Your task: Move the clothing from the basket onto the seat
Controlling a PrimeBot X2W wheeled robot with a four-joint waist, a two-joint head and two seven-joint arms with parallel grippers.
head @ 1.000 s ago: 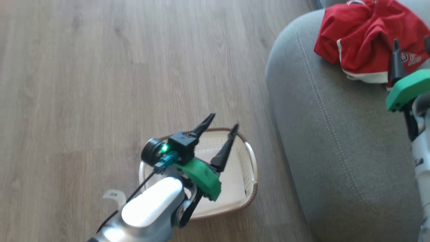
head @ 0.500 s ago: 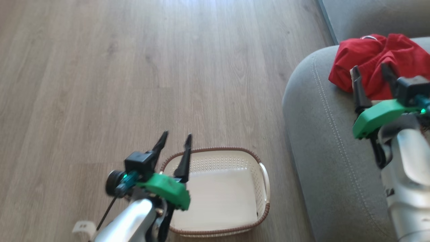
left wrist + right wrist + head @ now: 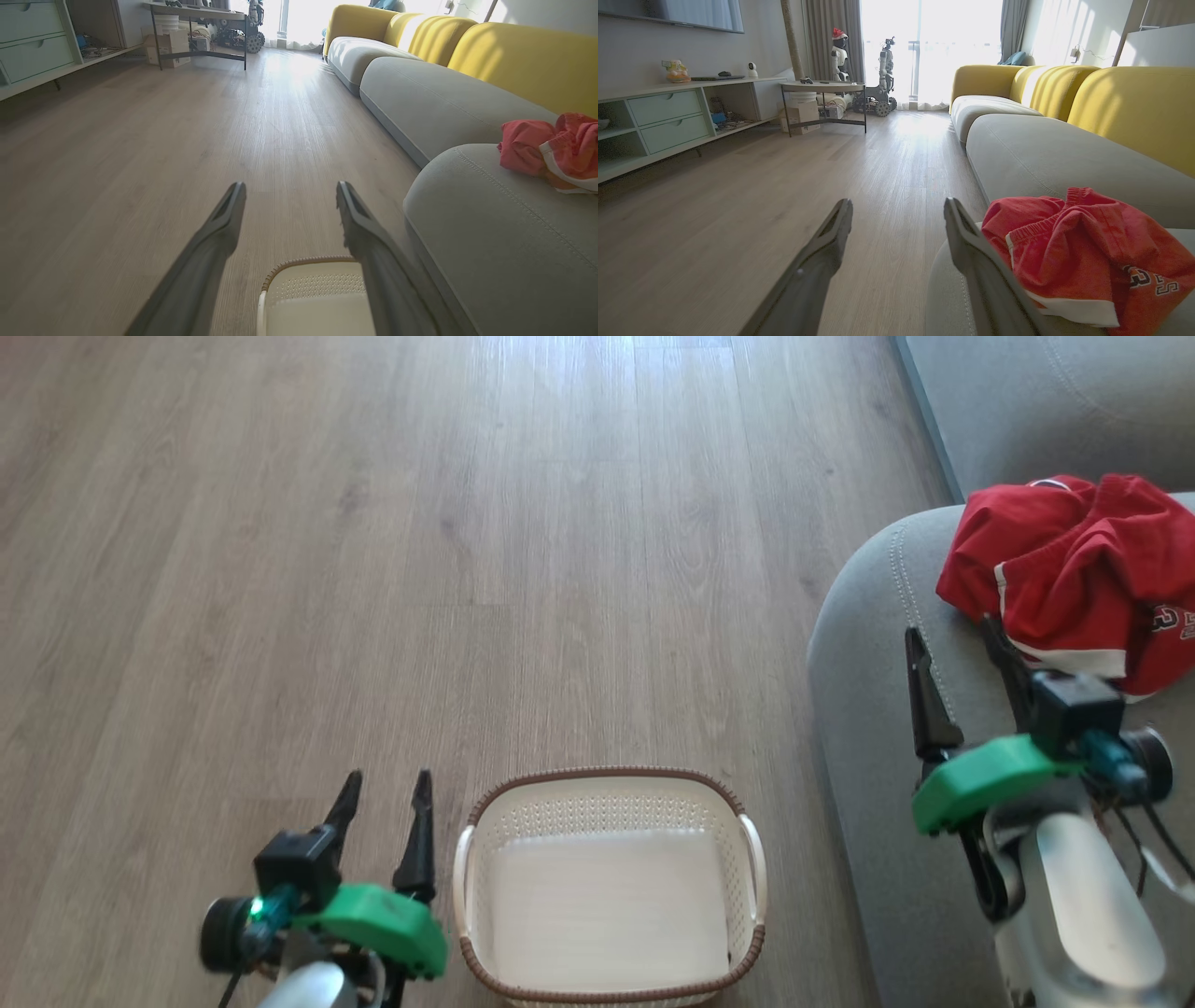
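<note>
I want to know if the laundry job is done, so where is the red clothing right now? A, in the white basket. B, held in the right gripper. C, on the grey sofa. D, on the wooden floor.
C: the red clothing lies bunched on the grey sofa, the basket shows a bare bottom, and the left gripper and right gripper are open, holding nothing.

Partial items: clothing [image 3: 1074, 569], head view, cut off at 3 o'clock, white lettering [image 3: 1174, 621] folded, unreadable; basket [image 3: 308, 284], left wrist view, clipped at 6 o'clock, partly behind right pincer; seat [image 3: 859, 859] runs off at 3 o'clock.
</note>
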